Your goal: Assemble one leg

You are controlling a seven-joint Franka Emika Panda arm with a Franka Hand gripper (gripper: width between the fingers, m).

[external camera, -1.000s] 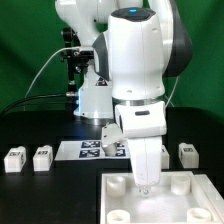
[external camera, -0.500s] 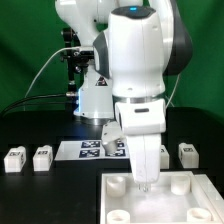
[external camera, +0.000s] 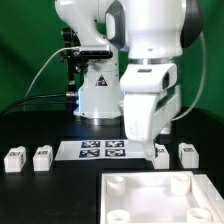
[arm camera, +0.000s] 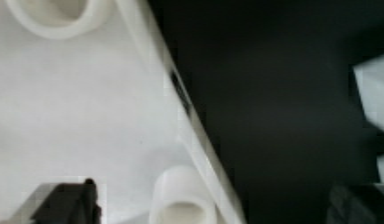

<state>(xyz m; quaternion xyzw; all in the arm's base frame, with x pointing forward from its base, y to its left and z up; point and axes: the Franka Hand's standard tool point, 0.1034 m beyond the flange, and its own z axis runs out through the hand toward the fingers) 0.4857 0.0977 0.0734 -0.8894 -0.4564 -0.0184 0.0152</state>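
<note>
Several small white tagged legs lie on the black table: two at the exterior view's left [external camera: 14, 158] [external camera: 42, 157] and two at its right, one [external camera: 161, 153] partly behind my hand and one [external camera: 188, 152] beside it. The broad white slab [external camera: 155, 196] with round corner sockets lies in front. My gripper [external camera: 148, 150] hangs above the slab's far edge, close to the right pair of legs. In the wrist view the gripper [arm camera: 215, 205] is open and empty, above the slab's edge [arm camera: 100, 120] and a socket [arm camera: 180, 195]. A blurred white piece [arm camera: 374, 92], probably a leg, shows at the edge of the frame.
The marker board [external camera: 100, 150] lies flat on the table between the two pairs of legs, just behind the slab. The robot's white base [external camera: 98, 95] stands behind it, with cables at the exterior view's left.
My gripper has lifted off the slab's middle and moved up and toward the exterior view's right, ending near the right pair of legs. The slab and legs have not moved.
</note>
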